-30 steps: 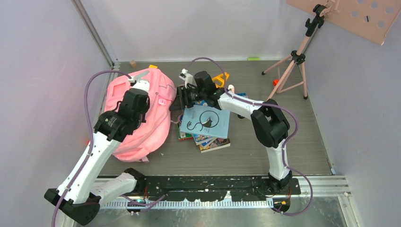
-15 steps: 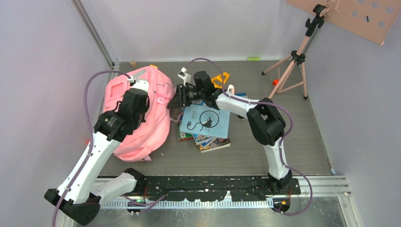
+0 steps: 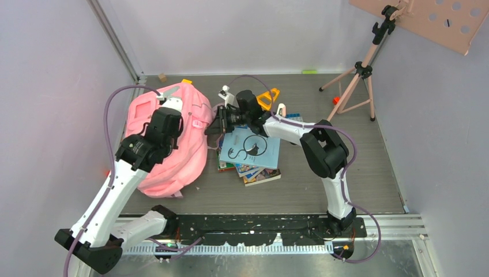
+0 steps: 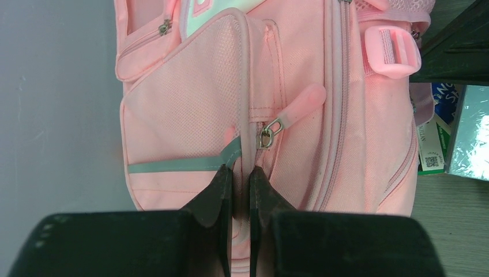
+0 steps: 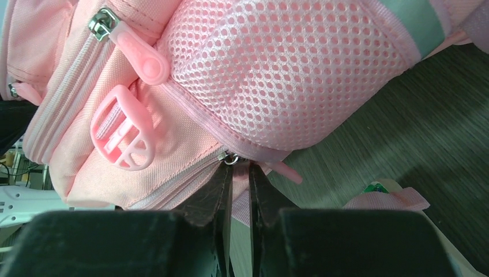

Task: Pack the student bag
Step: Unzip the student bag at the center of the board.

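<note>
The left fingers were pressed almost together, with only a slit between them. They pinched the pink seam at the edge of a front pocket of the student bag, just below a zip slider with a pink rubber tab. A grey-green strip ran across that pocket up to the fingertips.

The right fingers were likewise nearly shut, with pink material of the bag caught between them. They sat right under a second zip slider at the foot of the mesh side pocket, and a pink buckle lay on the bag nearby.

Seen from above, the bag lay on the left part of the bench. The left arm was over it and the right arm reached across to its right flank. A stack of books lay just beside the bag, under the right arm.
</note>
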Available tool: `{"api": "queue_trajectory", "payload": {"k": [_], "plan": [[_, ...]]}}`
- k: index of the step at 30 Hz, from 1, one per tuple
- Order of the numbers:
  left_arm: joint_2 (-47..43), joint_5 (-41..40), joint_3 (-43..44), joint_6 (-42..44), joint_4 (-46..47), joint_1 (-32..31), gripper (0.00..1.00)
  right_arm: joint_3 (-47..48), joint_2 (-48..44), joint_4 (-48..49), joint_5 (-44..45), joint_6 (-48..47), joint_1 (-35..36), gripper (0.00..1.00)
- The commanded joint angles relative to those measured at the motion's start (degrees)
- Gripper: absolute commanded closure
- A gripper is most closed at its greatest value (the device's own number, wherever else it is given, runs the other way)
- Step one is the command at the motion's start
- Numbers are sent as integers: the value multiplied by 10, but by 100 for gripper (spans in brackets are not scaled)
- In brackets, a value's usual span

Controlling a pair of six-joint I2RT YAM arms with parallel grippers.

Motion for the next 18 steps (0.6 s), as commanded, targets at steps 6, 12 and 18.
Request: {"api": "queue_trajectory", "payload": {"k": [6, 12, 18], "plan": [[5, -18, 11, 10, 91, 12, 100, -9, -72, -29, 2, -18, 1, 99], [20, 14, 2, 0, 117, 30, 100, -5, -87, -113, 6, -68, 8, 99], [37, 38, -4, -10, 138, 41, 100, 7, -101, -185, 4, -109, 25, 99]]}}
